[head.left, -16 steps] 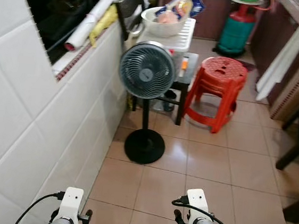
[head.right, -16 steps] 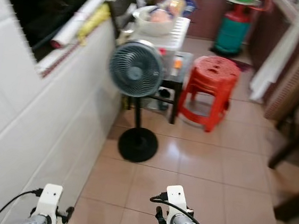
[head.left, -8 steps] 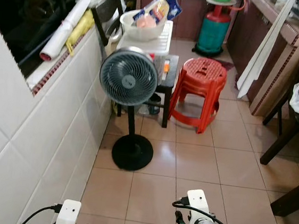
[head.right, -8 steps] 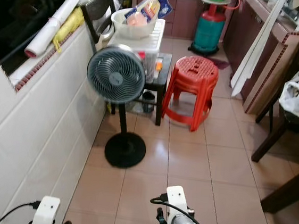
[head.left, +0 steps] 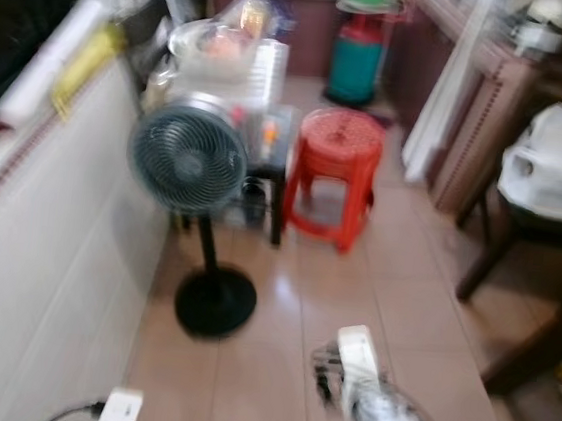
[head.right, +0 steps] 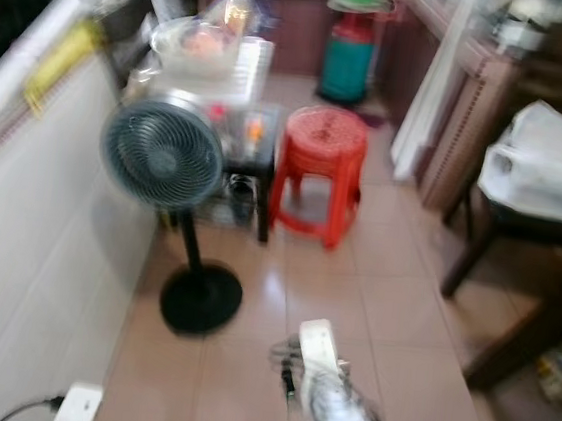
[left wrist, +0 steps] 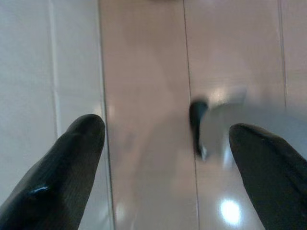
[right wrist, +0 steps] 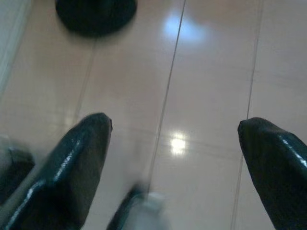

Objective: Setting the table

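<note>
No tableware can be made out; the head views are blurred. A dark wooden chair point(head.left: 489, 242) with a white plastic bag point(head.left: 557, 164) on its seat stands at the right, and a dark table leg point(head.left: 538, 348) crosses the right edge. Both arms hang low in front of me: the right arm point(head.left: 375, 417) at bottom centre, the left wrist point(head.left: 119, 410) at the bottom left. In the left wrist view my left gripper point(left wrist: 164, 128) is open over bare floor tiles beside the white wall. In the right wrist view my right gripper point(right wrist: 173, 123) is open over the tiles, holding nothing.
A grey pedestal fan point(head.left: 188, 159) stands by the white tiled wall point(head.left: 43, 276), its black base point(right wrist: 96, 14) near my right gripper. Behind it are a red plastic stool point(head.left: 334, 166), a white rack with a bowl point(head.left: 210, 44), and a green gas cylinder point(head.left: 358, 53). Tiled floor point(head.left: 289, 322) lies ahead.
The whole picture has swung left and blurred, so the camera has turned. The chair with the white bag now fills more of the right side. Both grippers still hang low.
</note>
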Tool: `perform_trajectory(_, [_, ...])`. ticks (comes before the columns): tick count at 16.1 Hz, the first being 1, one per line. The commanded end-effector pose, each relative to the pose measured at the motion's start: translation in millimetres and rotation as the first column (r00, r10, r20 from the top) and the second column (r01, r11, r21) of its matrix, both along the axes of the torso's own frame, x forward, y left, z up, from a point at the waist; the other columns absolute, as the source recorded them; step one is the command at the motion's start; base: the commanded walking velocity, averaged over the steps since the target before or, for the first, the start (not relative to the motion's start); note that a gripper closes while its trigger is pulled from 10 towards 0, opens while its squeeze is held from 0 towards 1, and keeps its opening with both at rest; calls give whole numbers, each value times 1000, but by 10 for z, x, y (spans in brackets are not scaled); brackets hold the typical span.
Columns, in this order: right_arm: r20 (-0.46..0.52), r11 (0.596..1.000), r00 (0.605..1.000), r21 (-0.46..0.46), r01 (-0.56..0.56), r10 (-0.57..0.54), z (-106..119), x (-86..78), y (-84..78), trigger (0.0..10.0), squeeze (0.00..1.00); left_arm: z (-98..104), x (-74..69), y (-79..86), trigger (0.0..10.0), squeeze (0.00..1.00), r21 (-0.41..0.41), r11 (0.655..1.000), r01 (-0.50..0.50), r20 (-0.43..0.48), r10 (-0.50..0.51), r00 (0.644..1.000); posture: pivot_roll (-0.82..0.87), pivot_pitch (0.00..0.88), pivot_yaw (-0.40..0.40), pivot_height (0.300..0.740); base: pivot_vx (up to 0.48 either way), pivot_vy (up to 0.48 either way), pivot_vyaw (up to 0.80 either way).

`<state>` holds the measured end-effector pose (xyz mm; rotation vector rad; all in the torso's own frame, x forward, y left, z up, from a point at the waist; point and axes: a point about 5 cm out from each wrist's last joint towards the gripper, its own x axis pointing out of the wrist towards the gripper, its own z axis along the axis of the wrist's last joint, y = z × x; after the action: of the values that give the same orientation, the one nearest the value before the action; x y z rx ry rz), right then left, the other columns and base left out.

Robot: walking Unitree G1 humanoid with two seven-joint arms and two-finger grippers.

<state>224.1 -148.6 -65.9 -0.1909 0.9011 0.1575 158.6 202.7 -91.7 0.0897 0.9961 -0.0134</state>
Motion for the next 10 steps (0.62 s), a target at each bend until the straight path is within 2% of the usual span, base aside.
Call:
perform_trajectory(1, [-19,1000,1000,-12,9,-10,-17,-28,-67,10000,0,-12,-21,-18,10000,0,-4,1000,-7,-5,7,1000,-65,0,67,740,0,0,0])
perform_trajectory(5, [-20,1000,1000,-13,-8,8,-16,-26,-57,10000,0,-39,-86,-15,10000,0,7,1000,-19,-26,19,999,-53,0,64,740,0,0,0])
perform_trajectory(10, [-24,1000,999,-15,-25,24,-17,-28,-49,10000,0,-97,-239,-14,10000,0,37,999,-19,-75,21,997,-40,0,66,740,0,0,0])
